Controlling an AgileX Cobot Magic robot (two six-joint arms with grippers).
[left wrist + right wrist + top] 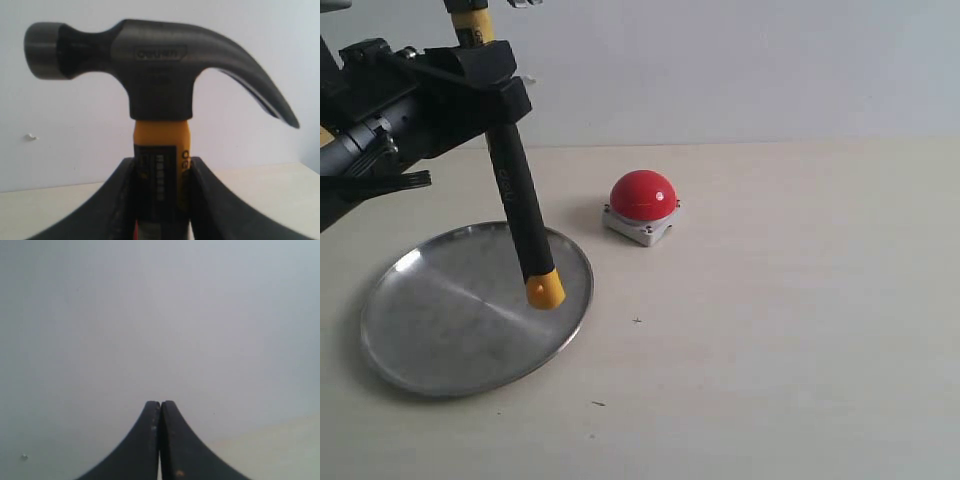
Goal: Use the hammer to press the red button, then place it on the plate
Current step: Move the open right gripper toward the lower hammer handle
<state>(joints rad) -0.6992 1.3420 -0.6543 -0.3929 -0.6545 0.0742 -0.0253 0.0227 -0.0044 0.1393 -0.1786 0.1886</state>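
My left gripper (pixel 485 85) is shut on the hammer (pixel 520 210), which hangs nearly upright, head up out of the exterior view. Its black handle slants down to a yellow end (pixel 544 291) just above the right part of the silver plate (pixel 420 330). In the left wrist view the dark head (pixel 150 60) and yellow neck (pixel 161 135) rise from between the black fingers (pixel 120 195). The red button (pixel 643 195) sits on its grey base right of the plate, apart from the hammer. My right gripper (pixel 160 405) is shut with nothing in it, facing a blank wall.
A pale wooden table (pixel 800 330) stretches to the right and front of the button. A white wall (pixel 740 70) stands behind. The left arm's dark body (pixel 370 110) hangs over the table's left side.
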